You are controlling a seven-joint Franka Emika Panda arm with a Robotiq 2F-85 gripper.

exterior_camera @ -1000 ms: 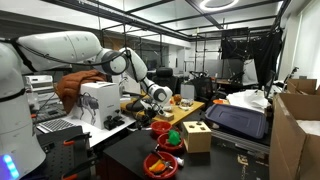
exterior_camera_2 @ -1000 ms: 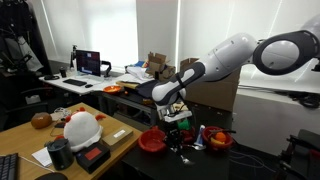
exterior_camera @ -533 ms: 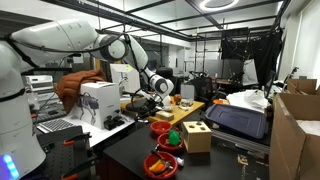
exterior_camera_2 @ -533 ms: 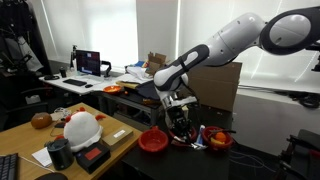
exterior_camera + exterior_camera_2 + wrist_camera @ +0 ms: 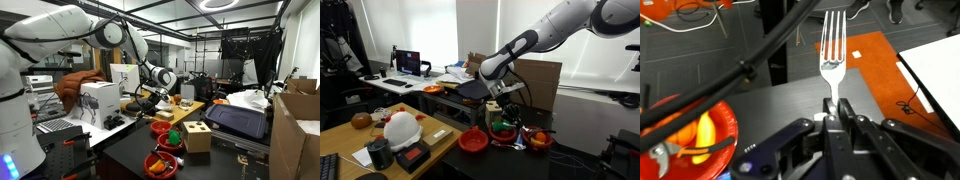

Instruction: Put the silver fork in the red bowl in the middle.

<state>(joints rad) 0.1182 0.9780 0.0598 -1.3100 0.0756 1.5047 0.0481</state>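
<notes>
My gripper [image 5: 835, 104] is shut on the handle of the silver fork [image 5: 832, 45], whose tines point away from the wrist camera over a dark tabletop. In both exterior views the gripper [image 5: 151, 97] [image 5: 498, 107] hangs above a row of three red bowls. The middle red bowl [image 5: 168, 146] [image 5: 503, 129] holds something green. A red bowl [image 5: 695, 135] with a yellow item shows at the left of the wrist view; it is the right bowl of the row in the second exterior view. The fork can be made out in the second exterior view.
Two more red bowls [image 5: 161, 127] [image 5: 161, 165] flank the middle one on the dark table [image 5: 125, 150]. A wooden block [image 5: 197, 137] stands beside them. An orange mat [image 5: 875, 60] and black cables [image 5: 760, 60] lie beyond the fork. Desks with clutter surround the table.
The arm's elbow has swung upward and the gripper has shifted a little above the bowls. The fork stays held.
</notes>
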